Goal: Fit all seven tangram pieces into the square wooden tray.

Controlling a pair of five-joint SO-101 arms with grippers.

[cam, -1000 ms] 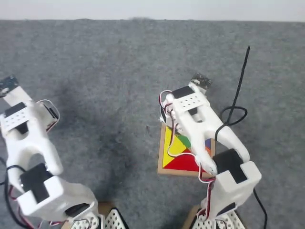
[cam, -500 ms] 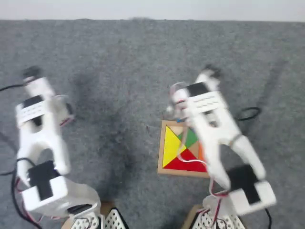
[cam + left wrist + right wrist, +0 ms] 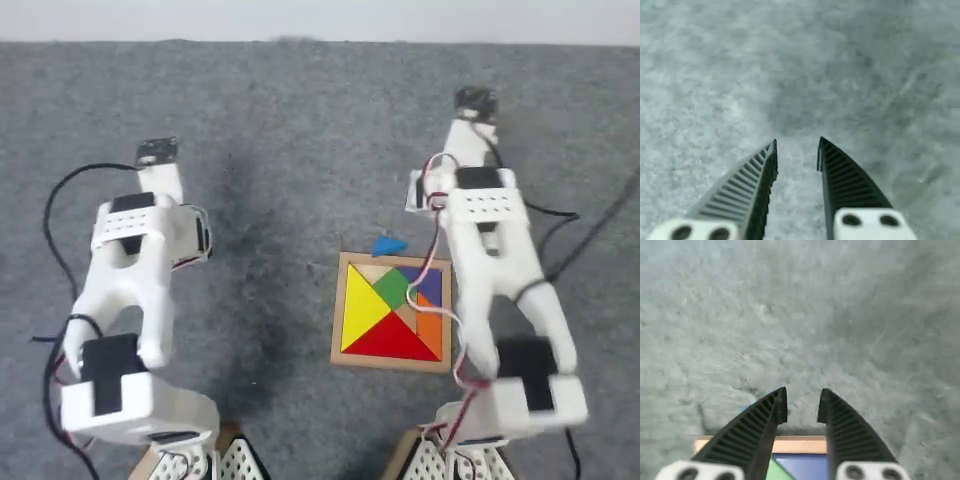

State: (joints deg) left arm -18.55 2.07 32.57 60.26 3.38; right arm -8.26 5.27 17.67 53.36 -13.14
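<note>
On fuzzy mat (image 3: 260,150) sits sq. wood tray (image 3: 337,320); L gripper (image 3: 797,141), R gripper (image 3: 803,390) ajar, empty.

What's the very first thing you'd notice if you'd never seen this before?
The bright tangram pieces jump out: a yellow triangle and a red triangle fill much of the square wooden tray, which sits on grey carpet beside the white right arm. One small blue piece lies outside, just past the tray's far edge. The right gripper hangs open near that edge.

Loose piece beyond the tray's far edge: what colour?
The loose piece is blue, clearest in the high view.
</note>
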